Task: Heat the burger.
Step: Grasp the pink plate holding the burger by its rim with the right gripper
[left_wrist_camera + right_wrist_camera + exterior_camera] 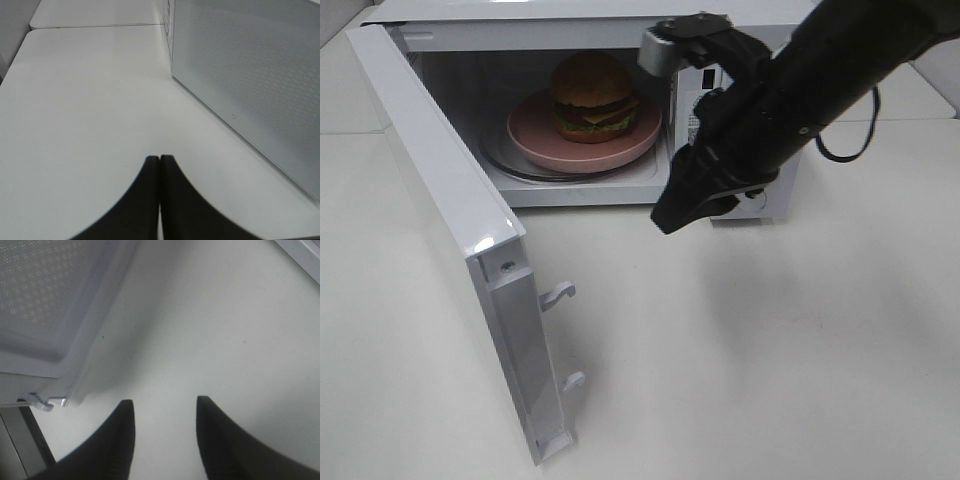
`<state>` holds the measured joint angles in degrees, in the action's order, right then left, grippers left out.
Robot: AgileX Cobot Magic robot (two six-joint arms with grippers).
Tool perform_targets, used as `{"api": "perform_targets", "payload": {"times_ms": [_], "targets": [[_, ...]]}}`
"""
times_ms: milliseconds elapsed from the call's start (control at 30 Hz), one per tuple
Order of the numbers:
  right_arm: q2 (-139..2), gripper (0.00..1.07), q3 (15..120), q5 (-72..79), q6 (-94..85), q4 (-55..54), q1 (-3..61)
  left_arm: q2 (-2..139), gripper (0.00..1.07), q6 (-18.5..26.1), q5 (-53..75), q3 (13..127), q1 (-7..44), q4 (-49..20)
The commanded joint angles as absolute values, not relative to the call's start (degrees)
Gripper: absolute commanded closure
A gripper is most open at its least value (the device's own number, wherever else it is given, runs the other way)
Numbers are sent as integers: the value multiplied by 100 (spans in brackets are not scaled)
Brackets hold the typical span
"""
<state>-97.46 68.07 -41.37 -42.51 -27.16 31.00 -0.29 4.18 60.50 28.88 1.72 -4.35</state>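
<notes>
- The burger (595, 95) sits on a pink plate (535, 145) inside the microwave (570, 190), near the middle of the cavity. It looks to be where it needs to be for heating, clear of the walls and of the door's path.
- The plate rests on the round turntable (505, 165), so plate and burger can turn together once the oven runs.
- The door (440, 190) stands swung wide toward the left, its latch hooks (560, 293) exposed. Heating cannot begin until it is shut, which I judge to be a later step.
- The right gripper (675, 210) hangs just in front of the cavity's right edge, above the desk (770, 350). In the right wrist view its jaws (165, 440) stand moderately apart with nothing between them, and they point down at the bare desk. That suits an arm that has let go of the plate.
- The left gripper (160, 200) hovers low over the desk on the door's outer side, jaws pressed together and empty. The door's perforated panel (250, 75) is beside it, so it is well placed to nudge the door closed.
</notes>
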Motion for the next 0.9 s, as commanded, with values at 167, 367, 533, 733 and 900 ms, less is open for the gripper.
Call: {"api": "perform_targets", "payload": {"times_ms": [167, 367, 533, 733, 900], "targets": [[-10405, 54, 7592, -3793, -4366, -1896, 3856, -143, 106, 384, 5959, 2865, 166, -424], [-10651, 46, 7924, -3375, -4183, -1026, 4223, -143, 106, 384, 5959, 2865, 166, -424], [-10909, 31, 8182, -2928, -4091, 120, 4670, -143, 106, 384, 5959, 2865, 166, -424], [-11098, 31, 8188, -2481, -3919, 1318, 4927, -143, 106, 384, 5959, 2865, 166, -424], [-11327, 31, 8256, -2200, -3358, 2332, 4996, -143, 106, 384, 5959, 2865, 166, -424]]}}
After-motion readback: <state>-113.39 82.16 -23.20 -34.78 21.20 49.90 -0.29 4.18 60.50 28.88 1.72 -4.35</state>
